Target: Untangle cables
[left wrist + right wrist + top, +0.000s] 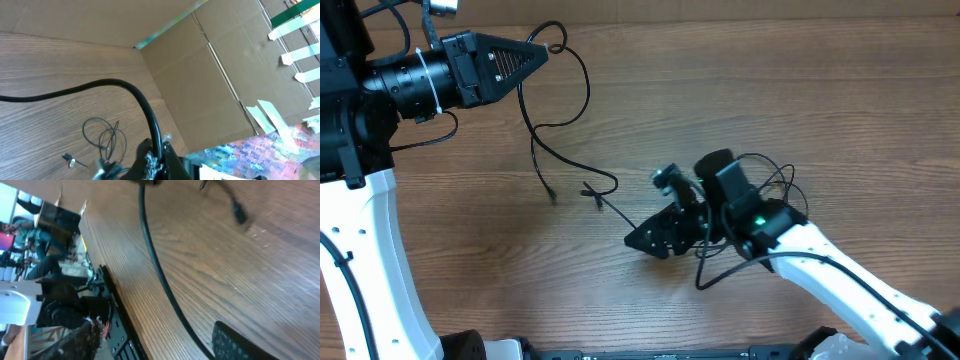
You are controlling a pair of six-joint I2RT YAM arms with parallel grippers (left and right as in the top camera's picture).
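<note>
Left gripper [542,52] raised at upper left of the overhead view, jaws closed on a black cable [587,88] that loops down across the wooden table [820,80], right gripper [642,238] low at lower centre, second cable [615,208] running up to it, its opening unclear.
</note>
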